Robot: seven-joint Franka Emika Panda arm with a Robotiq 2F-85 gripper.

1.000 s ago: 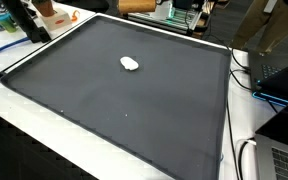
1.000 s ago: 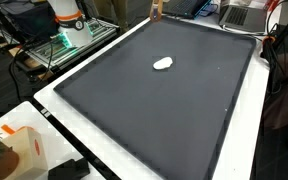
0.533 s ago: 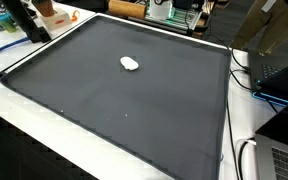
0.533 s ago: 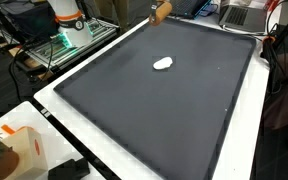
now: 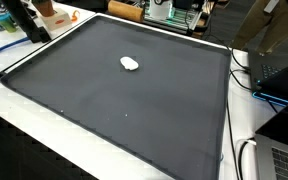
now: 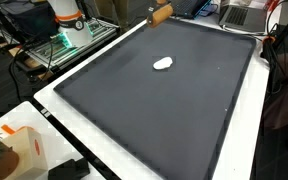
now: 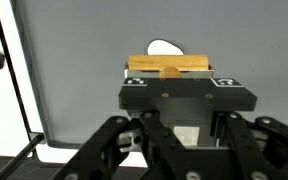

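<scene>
In the wrist view my gripper (image 7: 169, 68) is shut on a light wooden block (image 7: 169, 67) that lies crosswise between its fingertips. Beyond the block a small white oval object (image 7: 164, 46) rests on the dark grey mat (image 7: 74, 80). In both exterior views the white object (image 5: 130, 64) (image 6: 163, 63) lies alone on the mat's far half. The wooden block (image 5: 125, 10) (image 6: 160, 13) hangs above the mat's far edge, with the gripper itself mostly cut off by the frame's top.
The mat (image 5: 124, 110) lies on a white table (image 6: 54, 105). The robot base (image 6: 68, 14) and a wire rack (image 6: 59, 45) stand beyond it. A laptop (image 5: 287, 160) and cables (image 5: 246, 160) lie at one side, a cream box (image 6: 22, 150) at a near corner.
The wooden block has come further into both exterior views, down and toward the mat's far edge. The white object has not moved.
</scene>
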